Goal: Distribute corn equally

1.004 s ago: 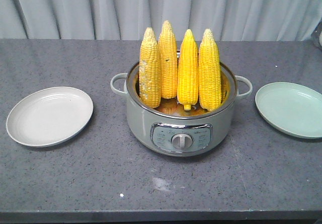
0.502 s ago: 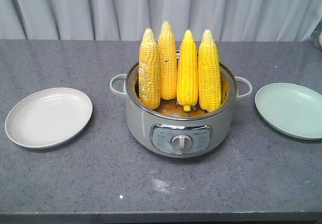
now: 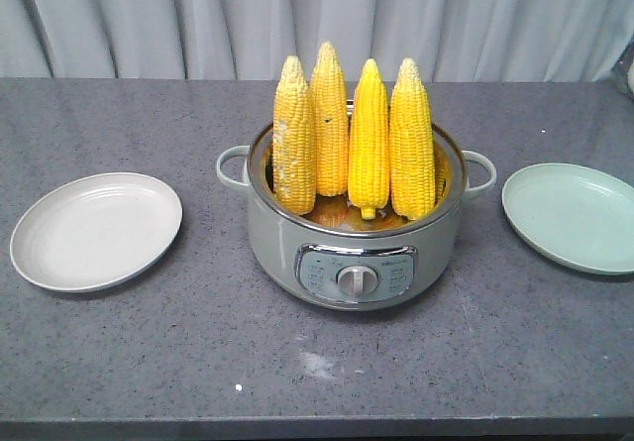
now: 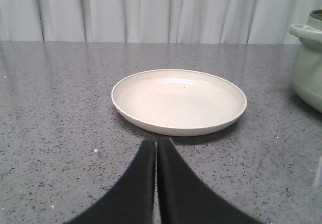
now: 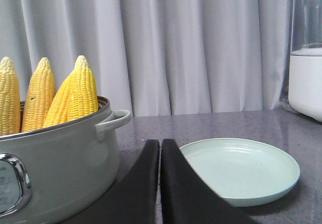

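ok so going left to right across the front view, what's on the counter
white plate → cooker pot with four corn cobs standing upright in it → pale green plate

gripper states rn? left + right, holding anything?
Left gripper: closed, holding nothing.
Right gripper: closed, holding nothing.

Corn (image 3: pixel 369 139): yellow, rows of kernels; left cob (image 3: pixel 294 144) paler, with whitish patches.
Pot (image 3: pixel 277 238): grey-green; panel (image 3: pixel 357 271) silver.
Left plate (image 3: pixel 96 230): off-white.
Right plate (image 3: pixel 575 215): mint.
Tabletop (image 3: pixel 149 352): dark grey, speckled.
Curtain (image 3: pixel 198 20): pale grey.
Left gripper (image 4: pixel 156 142), right gripper (image 5: pixel 160 144): black.
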{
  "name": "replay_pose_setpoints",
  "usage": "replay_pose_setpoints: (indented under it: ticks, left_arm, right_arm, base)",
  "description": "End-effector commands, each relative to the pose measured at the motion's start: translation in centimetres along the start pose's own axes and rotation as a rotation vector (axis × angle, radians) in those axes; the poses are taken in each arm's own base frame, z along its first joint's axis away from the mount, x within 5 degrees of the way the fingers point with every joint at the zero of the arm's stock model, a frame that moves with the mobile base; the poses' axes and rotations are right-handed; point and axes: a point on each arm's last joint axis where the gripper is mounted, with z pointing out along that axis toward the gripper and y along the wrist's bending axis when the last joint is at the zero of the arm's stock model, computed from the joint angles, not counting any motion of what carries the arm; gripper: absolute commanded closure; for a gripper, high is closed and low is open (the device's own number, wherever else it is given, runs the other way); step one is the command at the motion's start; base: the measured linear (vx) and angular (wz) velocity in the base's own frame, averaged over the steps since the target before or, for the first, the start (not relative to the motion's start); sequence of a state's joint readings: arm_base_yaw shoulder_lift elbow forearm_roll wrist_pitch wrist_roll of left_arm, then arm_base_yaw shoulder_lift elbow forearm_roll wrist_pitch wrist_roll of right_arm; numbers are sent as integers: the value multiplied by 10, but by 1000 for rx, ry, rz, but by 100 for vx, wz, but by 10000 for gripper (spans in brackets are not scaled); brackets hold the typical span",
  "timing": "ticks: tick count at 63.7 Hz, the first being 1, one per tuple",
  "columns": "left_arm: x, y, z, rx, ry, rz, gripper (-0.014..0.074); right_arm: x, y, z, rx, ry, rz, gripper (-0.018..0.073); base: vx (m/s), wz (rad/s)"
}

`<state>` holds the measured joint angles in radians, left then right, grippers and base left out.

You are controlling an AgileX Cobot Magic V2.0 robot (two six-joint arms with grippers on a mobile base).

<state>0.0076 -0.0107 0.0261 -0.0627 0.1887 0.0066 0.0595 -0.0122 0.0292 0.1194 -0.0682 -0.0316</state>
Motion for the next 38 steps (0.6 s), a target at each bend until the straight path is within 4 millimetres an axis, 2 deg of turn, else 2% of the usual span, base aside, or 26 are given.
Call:
replay_pose_setpoints:
  ticks: [1, 38]
  left_arm:
    - [-3, 0, 0, 3, -79, -8, 603]
    - [-3, 0, 0, 3, -79, -8, 603]
  right_arm:
    - [-4, -1, 0, 8, -64, -20, 562]
    - [-4, -1, 0, 8, -64, -20, 562]
  base:
    - [0, 0]
    - [0, 0]
